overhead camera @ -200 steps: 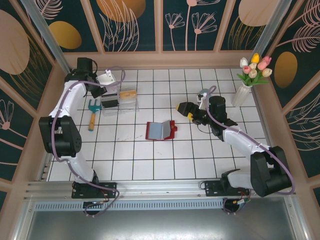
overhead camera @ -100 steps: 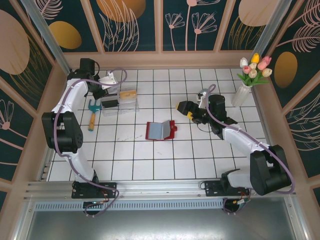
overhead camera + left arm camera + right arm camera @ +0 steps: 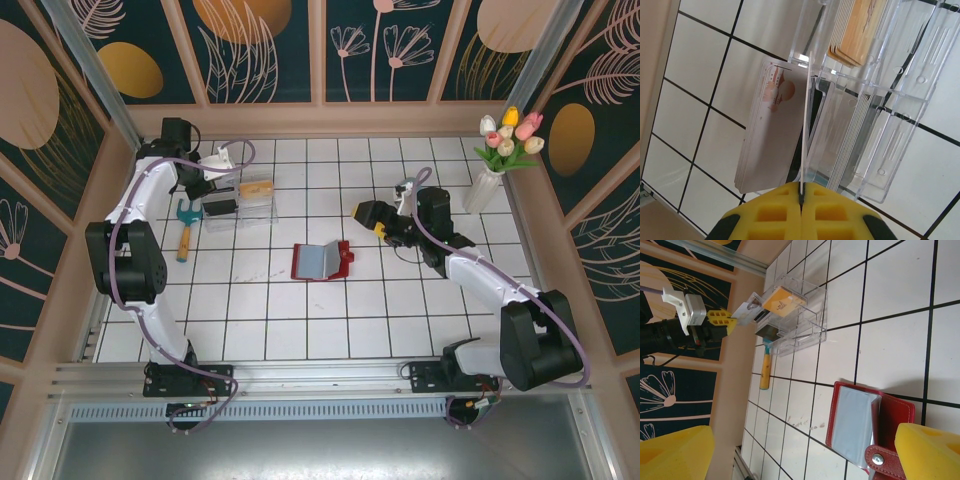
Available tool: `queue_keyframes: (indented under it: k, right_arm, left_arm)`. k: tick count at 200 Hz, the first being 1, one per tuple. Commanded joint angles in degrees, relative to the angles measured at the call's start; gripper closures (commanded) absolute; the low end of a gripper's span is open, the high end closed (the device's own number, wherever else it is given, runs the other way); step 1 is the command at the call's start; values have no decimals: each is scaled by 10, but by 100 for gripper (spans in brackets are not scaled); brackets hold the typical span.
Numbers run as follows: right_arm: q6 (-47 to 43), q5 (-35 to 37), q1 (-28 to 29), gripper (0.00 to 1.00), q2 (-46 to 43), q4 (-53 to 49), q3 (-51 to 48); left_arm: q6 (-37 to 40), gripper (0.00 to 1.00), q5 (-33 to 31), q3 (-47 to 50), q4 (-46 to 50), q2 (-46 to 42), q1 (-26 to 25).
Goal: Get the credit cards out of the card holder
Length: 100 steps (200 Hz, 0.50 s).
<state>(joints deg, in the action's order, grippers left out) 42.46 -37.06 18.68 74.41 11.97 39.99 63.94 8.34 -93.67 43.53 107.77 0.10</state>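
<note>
Edgewise, card (image 3: 804, 120) pinched in left hand (image 3: 801, 194) — card holder (image 3: 321, 260) well apart

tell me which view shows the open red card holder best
Right wrist: the card holder lies open up close, pale pockets and snap tab clear. Top external shows it whole but small, open on the tiles between the arms.
</note>
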Motion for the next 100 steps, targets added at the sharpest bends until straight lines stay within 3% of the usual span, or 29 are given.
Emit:
queue_keyframes:
  k: [1, 100]
  right_arm:
    - [-1, 6, -5, 6, -10, -6, 12]
    - [-1, 7, -6, 6, -23, -24, 18]
  left_arm:
    - [17, 99, -1, -7, -4, 8, 2]
    - [33, 93, -12, -38, -4, 30, 1]
